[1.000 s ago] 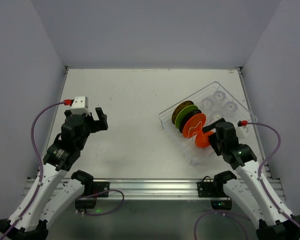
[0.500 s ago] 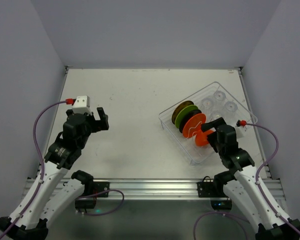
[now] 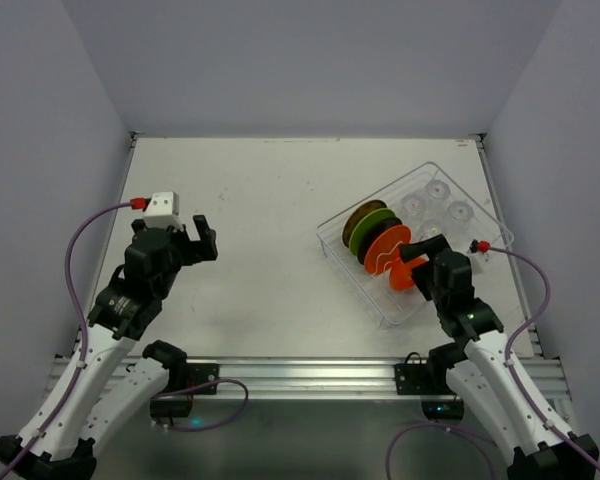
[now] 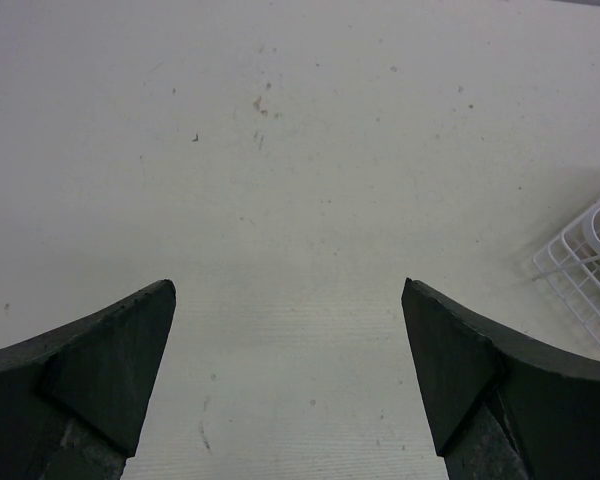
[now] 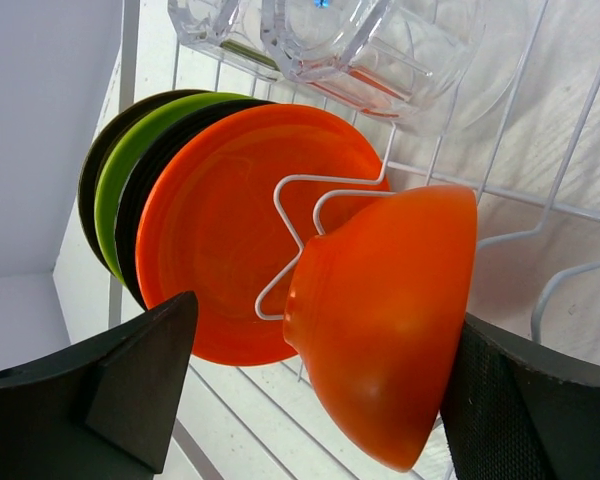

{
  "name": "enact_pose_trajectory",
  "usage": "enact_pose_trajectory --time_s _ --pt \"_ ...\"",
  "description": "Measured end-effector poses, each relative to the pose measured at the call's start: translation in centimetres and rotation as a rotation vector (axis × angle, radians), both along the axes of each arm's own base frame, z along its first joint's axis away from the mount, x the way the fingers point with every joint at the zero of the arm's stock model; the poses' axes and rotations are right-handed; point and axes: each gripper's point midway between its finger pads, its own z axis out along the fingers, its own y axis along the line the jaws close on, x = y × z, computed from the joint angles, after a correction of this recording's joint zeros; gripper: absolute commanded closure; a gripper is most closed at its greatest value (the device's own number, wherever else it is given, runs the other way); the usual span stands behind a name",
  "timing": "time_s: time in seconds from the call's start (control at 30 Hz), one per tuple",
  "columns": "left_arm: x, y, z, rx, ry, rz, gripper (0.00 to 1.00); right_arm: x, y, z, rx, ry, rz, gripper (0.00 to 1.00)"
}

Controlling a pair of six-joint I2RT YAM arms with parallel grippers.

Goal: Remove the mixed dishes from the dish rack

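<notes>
White speckled table (image 3: 270, 190) between grey walls (image 3: 310, 60); left pincer (image 4: 288, 290) gapes empty, right pincer (image 5: 325, 320) open astride the bowl (image 5: 390, 330).

White table (image 3: 270, 200) carries dish rack (image 3: 365, 292), seemingly flat.

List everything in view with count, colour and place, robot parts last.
table: one, off-white, under everything
dish rack: one, clear walls and white wire dividers, right side of table
brown-yellow plate: one, on edge, leftmost in the rack's row
lime green plate: one, on edge, next in row
dark plate: one, on edge, between green and orange
orange plate: one, on edge, last in row
orange-red bowl: one, on edge beside the orange plate
clear cups: four, far end of rack
arms: two, black and white, near edge
left end effector: one, black, open over bare table
right end effector: one, black, open, straddling the bowl
</notes>
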Motion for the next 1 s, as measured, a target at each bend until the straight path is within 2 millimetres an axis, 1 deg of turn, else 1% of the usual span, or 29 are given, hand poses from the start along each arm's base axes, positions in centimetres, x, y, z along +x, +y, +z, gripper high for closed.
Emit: enact_pose_trajectory --time_s 0.07,0.1,0.2,0.4,0.43,0.77,1.0 --pt "0.0 0.0 0.0 -0.001 -0.001 0.000 0.00 0.0 0.2 -0.4 0.011 -0.004 0.006 0.12" --pt "0.0 0.0 0.1 -0.001 -0.002 0.000 0.00 -0.1 0.3 -0.4 0.017 -0.011 0.009 0.15" --pt "0.0 0.0 0.1 -0.001 -0.003 0.000 0.00 -0.3 0.3 -0.4 0.027 -0.031 0.014 0.20" --pt "0.0 0.0 0.1 -0.001 -0.003 0.000 0.00 -0.7 0.4 -0.4 0.038 -0.051 0.020 0.28" --pt "0.0 0.0 0.1 -0.002 -0.003 0.000 0.00 -0.7 0.3 -0.5 0.039 -0.050 0.018 0.31" --pt "0.0 0.0 0.0 -0.008 -0.001 0.003 0.00 -1.0 0.3 -0.8 0.052 -0.047 0.011 0.38" --pt "0.0 0.0 0.0 -0.008 -0.001 0.003 0.00 -1.2 0.3 -0.4 0.066 -0.067 0.011 0.39"
